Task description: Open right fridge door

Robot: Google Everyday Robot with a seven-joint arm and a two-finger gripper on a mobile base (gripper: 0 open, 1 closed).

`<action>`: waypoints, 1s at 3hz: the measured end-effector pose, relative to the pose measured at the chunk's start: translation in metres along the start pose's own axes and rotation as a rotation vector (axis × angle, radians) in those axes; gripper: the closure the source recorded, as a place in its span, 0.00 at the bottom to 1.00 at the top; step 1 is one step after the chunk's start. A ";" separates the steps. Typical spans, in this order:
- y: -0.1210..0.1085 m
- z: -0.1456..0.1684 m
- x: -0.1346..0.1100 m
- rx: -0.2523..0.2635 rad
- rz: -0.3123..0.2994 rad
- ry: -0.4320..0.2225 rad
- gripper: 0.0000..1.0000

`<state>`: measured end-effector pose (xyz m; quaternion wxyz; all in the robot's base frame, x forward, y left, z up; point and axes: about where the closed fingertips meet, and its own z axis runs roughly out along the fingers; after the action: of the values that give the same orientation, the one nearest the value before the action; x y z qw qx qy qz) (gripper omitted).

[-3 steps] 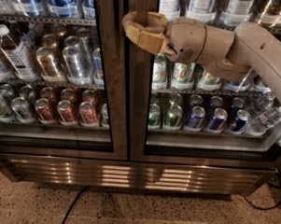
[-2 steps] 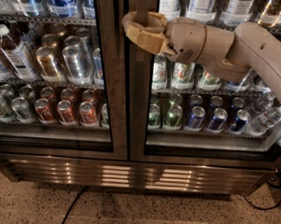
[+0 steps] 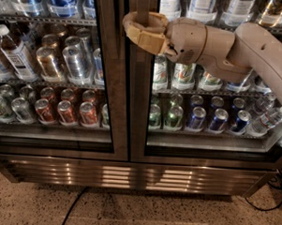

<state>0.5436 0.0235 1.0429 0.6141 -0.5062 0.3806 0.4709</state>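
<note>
**Camera view: gripper on the latch-side stile of the right fridge door, door not yet swung**

Subject. The right fridge door (image 3: 140, 105) takes up the right half of the fridge front. It is a tall glass pane in a dark brushed-metal frame, and it sits flush with its twin, so I judge it closed.

Handling. Expect a stiff, fairly heavy leaf with some resistance from the seal at first break (a judgement, as no seal is visible). The metal looks smooth and could slip under a loose hold. The glass is the fragile part and is no place to push or grip. The sound place to hold is the vertical bar along the door's left edge, beside the centre seam. The hinge presumably runs down the right edge.

Gripper. The gripper (image 3: 137, 29) is at the upper left edge of this door. Its tan jaws are curled round that vertical bar and pinch it, and the arm reaches in from the right across the glass.

Count.
- Fridge doors: two.
- Green-and-white cans (image 3: 184, 75) on the middle shelf: three in plain sight, with any others hidden by the arm.
- Lower shelf, front row: two green cans (image 3: 173, 116) and three blue cans (image 3: 218, 120), with more behind.

Surroundings. The left door (image 3: 110, 108) shows red and copper cans, and one vent grille (image 3: 129, 175) runs below both doors.
</note>
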 end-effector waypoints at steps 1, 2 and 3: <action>0.000 0.000 0.000 0.001 0.001 -0.002 1.00; 0.000 0.000 0.000 0.003 0.001 -0.003 1.00; 0.000 0.000 0.000 0.006 0.002 -0.007 1.00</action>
<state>0.5440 0.0236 1.0431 0.6164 -0.5025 0.3804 0.4721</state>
